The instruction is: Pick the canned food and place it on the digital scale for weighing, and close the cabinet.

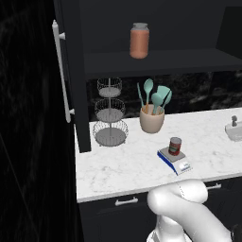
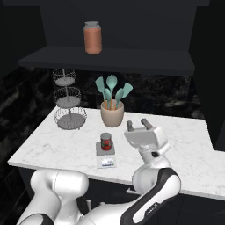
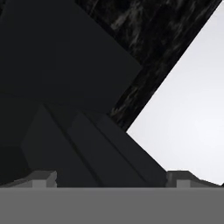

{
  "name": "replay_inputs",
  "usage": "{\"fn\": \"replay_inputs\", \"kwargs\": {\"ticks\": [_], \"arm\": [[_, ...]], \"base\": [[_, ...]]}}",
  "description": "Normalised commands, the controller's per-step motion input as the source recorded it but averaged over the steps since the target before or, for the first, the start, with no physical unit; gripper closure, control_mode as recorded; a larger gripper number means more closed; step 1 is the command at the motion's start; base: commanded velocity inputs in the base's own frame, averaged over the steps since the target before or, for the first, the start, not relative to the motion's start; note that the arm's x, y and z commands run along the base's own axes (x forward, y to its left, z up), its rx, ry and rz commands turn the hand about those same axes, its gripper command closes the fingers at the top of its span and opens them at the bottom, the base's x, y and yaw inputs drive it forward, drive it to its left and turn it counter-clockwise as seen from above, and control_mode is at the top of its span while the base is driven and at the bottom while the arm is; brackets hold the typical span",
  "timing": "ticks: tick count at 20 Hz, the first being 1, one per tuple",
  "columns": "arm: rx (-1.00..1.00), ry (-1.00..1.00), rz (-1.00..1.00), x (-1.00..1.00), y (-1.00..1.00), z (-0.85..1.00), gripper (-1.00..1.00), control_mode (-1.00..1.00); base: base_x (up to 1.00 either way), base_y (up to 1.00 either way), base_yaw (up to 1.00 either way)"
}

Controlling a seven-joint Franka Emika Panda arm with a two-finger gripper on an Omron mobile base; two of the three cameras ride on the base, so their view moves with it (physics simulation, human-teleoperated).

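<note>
reviewing the task as it stands, we find the canned food [image 1: 175,147] upright on the grey plate of the digital scale [image 1: 174,159], so we judge the placing done. the cabinet [image 1: 82,90] is open, its shelf [image 2: 105,57] exposed with an orange-pink jar [image 2: 92,39] standing on it; a door with a long bar handle [image 1: 62,73] stands swung out at the left of the left base view. closing is, in our judgement, what remains. the gripper [image 2: 138,124] is empty, its fingers spread well apart, to the right of the scale in the right base view. on labelling: the can bears a pale patch on red, and the scale's white front panel carries small marks; we can read no brand or wording on either.
</note>
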Motion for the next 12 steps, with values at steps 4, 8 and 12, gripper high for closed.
{"fn": "replay_inputs", "kwargs": {"ticks": [4,8,12], "arm": [[0.09,0.01,0.00,0.00,-0.62,0.00,-1.00,-1.00],[0.09,0.01,0.00,0.00,-0.54,0.00,-1.00,-1.00],[0.06,0.01,0.00,0.00,-0.42,0.00,-1.00,-1.00]], "base": [[0.00,0.00,0.00],[0.00,0.00,0.00],[0.00,0.00,0.00]]}}
